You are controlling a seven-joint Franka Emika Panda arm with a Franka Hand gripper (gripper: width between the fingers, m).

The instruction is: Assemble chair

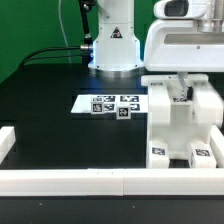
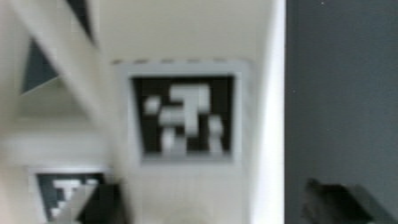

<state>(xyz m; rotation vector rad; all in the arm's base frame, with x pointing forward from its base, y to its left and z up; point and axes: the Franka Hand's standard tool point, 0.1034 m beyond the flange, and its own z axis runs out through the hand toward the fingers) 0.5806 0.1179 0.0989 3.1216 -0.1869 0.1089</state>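
A: Okay, quick: where's the chair [image 1: 180, 125]?
B: On the exterior view's right, standing on the black table [image 1: 50, 130], right behind the front border rail [image 1: 90, 181] and just beside the marker board [image 1: 112, 103]. Two tags [image 1: 158, 153] face the camera low down.
A: And the gripper [image 1: 180, 92]?
B: Down at the top of the chair, astride its right-hand white part. Letting go. Wrist view has two blurred tags [image 2: 183, 118] on white faces, very close.
A: Handling?
B: My guess: rigid plastic, light, smooth (so slippery in a shallow pinch). Won't bend, but unseated joints could pop apart if it's lifted by one piece.
A: Where to grab?
B: A thin panel or leg that fits between the fingers, squarely across two parallel faces, near its middle so it doesn't swing — not the boxy body, likely too wide.
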